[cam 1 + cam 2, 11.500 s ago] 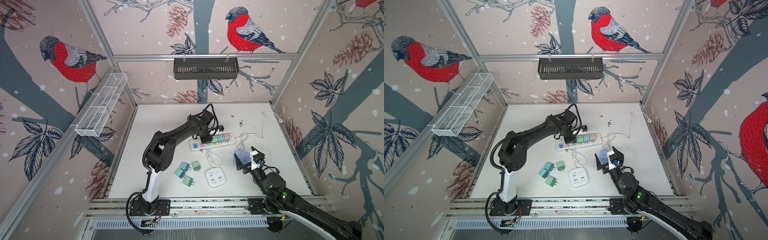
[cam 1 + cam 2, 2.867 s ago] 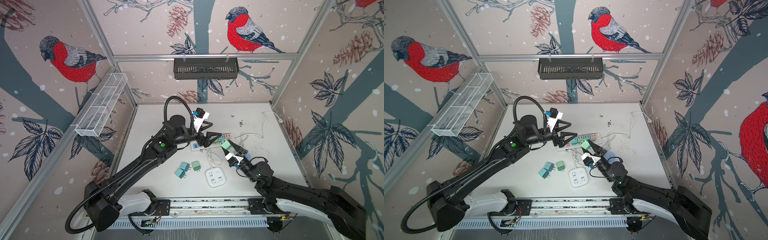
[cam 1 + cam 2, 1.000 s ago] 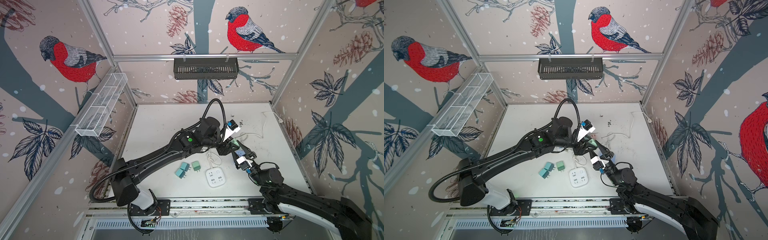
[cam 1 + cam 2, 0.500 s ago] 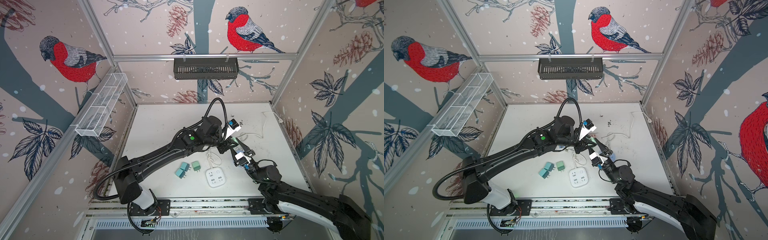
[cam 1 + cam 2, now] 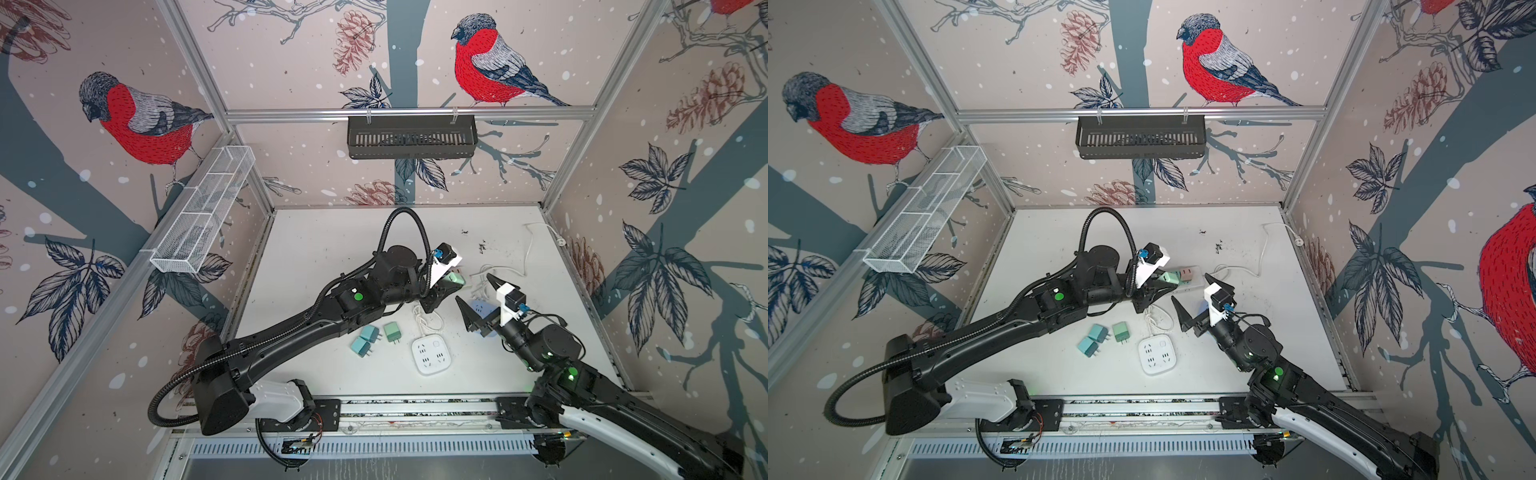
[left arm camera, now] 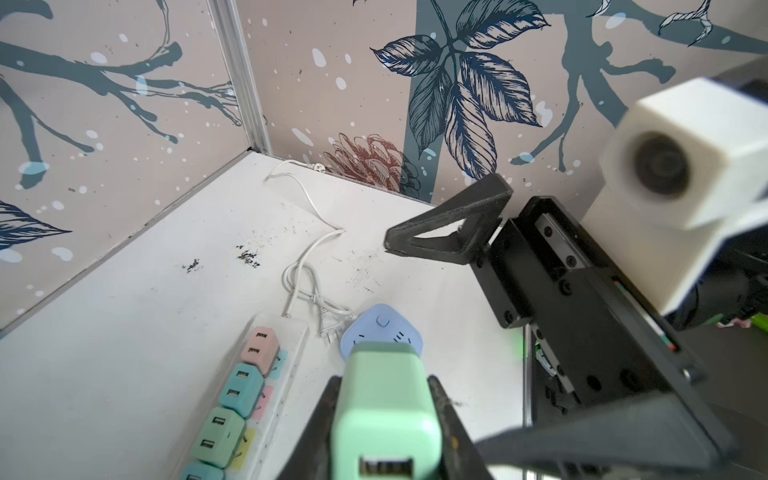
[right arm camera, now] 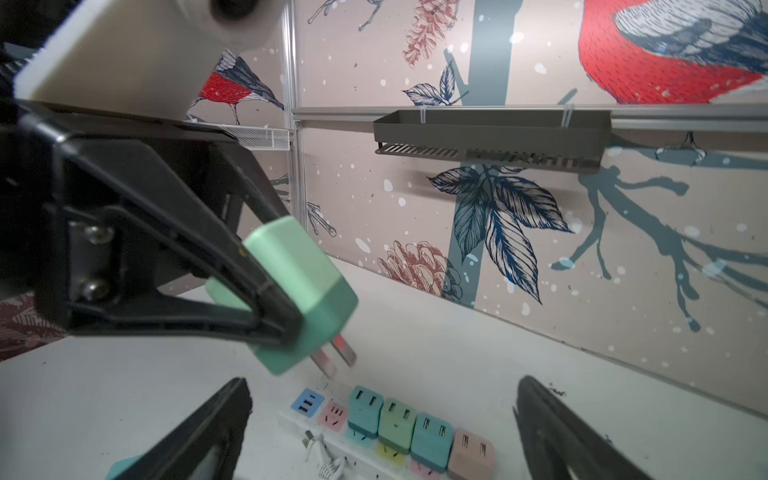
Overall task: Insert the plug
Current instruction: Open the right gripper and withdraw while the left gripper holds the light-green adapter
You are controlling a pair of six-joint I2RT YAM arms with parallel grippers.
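Plug (image 7: 316, 286) mint-green, blocky, seemingly two prongs (image 7: 337, 356)

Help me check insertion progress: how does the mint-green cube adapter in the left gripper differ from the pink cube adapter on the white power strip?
The mint-green cube adapter hangs tilted in the air, clamped by the left gripper; the pink cube adapter sits upright in the white power strip. The green one's prongs are bare; the pink one's are hidden. Both are rounded cubes with USB slots.
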